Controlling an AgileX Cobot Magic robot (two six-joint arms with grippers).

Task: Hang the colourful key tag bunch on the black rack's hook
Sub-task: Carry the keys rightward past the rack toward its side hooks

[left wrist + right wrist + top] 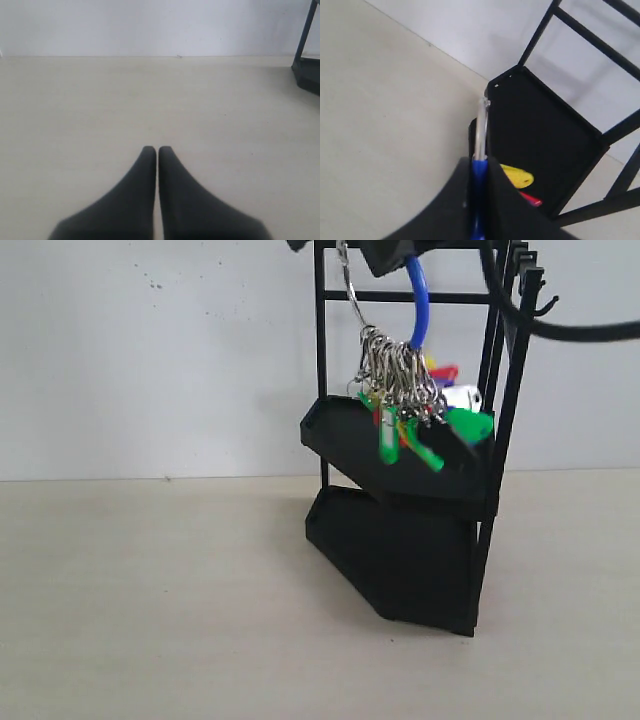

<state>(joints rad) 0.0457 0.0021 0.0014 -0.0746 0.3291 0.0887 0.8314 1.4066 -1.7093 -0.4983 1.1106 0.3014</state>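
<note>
Black steel and bright plastic meet at the far side of a pale table (150, 600), where the colourful key tag bunch (415, 410) dangles in mid-air from the right gripper (388, 254), its dark body cropped by the top edge of the exterior view. That claw is clamped on the bunch's blue loop (421, 302). The right wrist view shows its two fingers (505, 215) pinching the blue cord between them, with a large metal ring (480, 131) running on from the pinch. Below the loop, a cluster of small silver rings carries green, yellow, red and black tags, slightly blurred, that hang in front of the upper tray (335, 430) of the black rack (400, 560). Whether any tag touches the tray cannot be told. From the wrist camera a yellow tag (517, 176) and a red tag (532, 200) peep out past the fingers against the tray's dark floor. The rack stands upright on the table against a white wall (150, 360), its two angular trays stacked one above the other. The hook (546, 306), a thin upturned prong, sticks out sideways from the rack's right-hand post near the top, well apart from the loop, so the bunch is not yet hung on it. A thick black cable (570, 332) sweeps across just below the hook. Away to the left, the left gripper (157, 152) hovers over bare tabletop, its two dark jaws pressed together with only a hairline between them, and a corner of the rack shows at the edge of its camera's view.
</note>
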